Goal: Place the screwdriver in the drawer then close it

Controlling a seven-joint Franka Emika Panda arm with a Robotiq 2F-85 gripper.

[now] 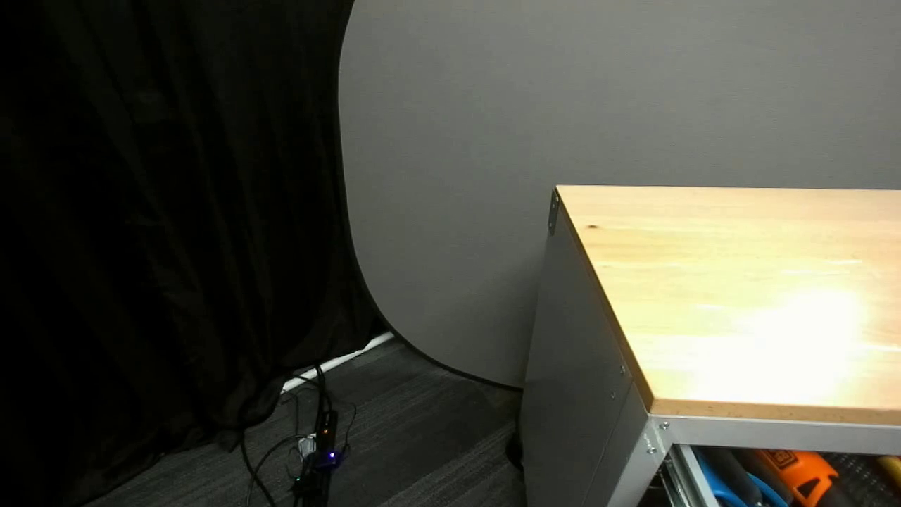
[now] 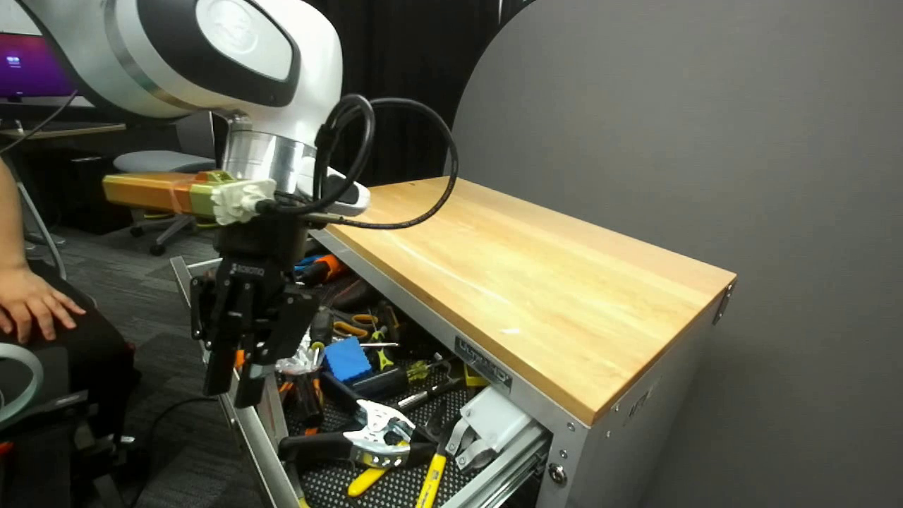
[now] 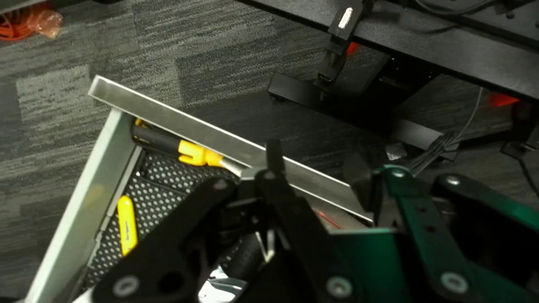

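Note:
The grey-white drawer (image 2: pixel 252 448) is pulled out from under the wooden-topped cabinet and is full of tools. Its front edge also shows in the wrist view (image 3: pixel 177 122), and one side rail shows in an exterior view (image 1: pixel 693 479). My gripper (image 2: pixel 233 391) points down at the drawer's front edge; I cannot tell whether it touches. In the wrist view the gripper (image 3: pixel 316 172) has its fingers apart with nothing held between them. A black-and-yellow tool (image 3: pixel 193 151) with a pale shaft lies inside along the drawer front. I cannot tell whether it is the screwdriver.
The drawer holds a blue block (image 2: pixel 347 360), a black spring clamp (image 2: pixel 384 437) and yellow-handled tools. The light wooden top (image 2: pixel 508 282) overhangs behind the drawer. A cable (image 2: pixel 423 219) loops off the wrist. A person's hand (image 2: pixel 35 303) is at the left.

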